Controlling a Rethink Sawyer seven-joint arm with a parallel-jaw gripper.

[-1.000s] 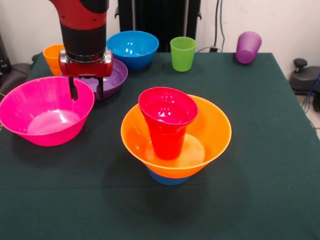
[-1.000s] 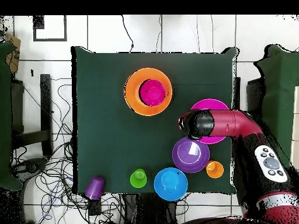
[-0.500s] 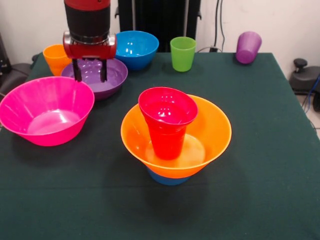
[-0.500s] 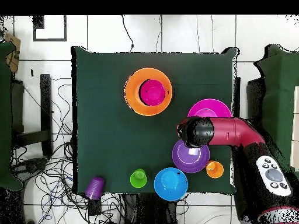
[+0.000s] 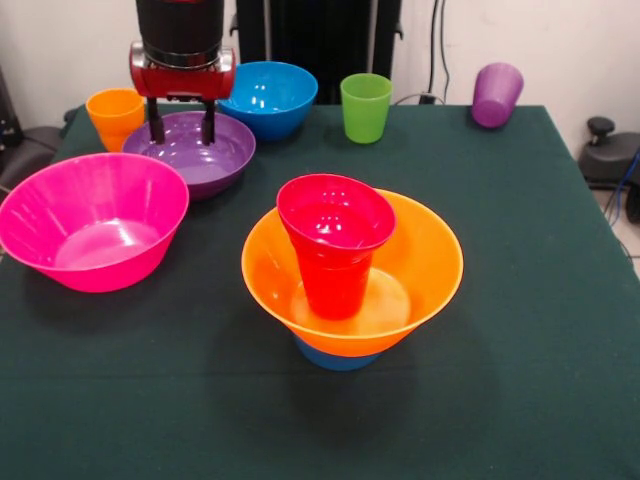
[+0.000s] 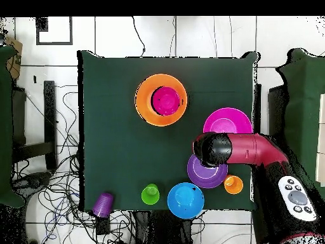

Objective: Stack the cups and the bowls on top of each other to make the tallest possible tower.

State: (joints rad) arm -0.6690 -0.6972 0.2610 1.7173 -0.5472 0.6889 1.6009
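The tower stands mid-table: a red-orange cup inside the large orange bowl, which rests on the small light-blue bowl. It also shows in the overhead view. My gripper is open and empty, hanging over the medium purple bowl's rim on the pink bowl's side. The large pink bowl, medium blue bowl, yellow-orange cup, green cup and tipped purple cup stand apart. The small red bowl is not in view.
The arm reaches in over the table's edge beside the pink bowl. Cables and stands lie on the floor around the table.
My gripper has moved away from over the pink bowl's rim toward the robot's side and risen, now over the purple bowl. No object has moved.
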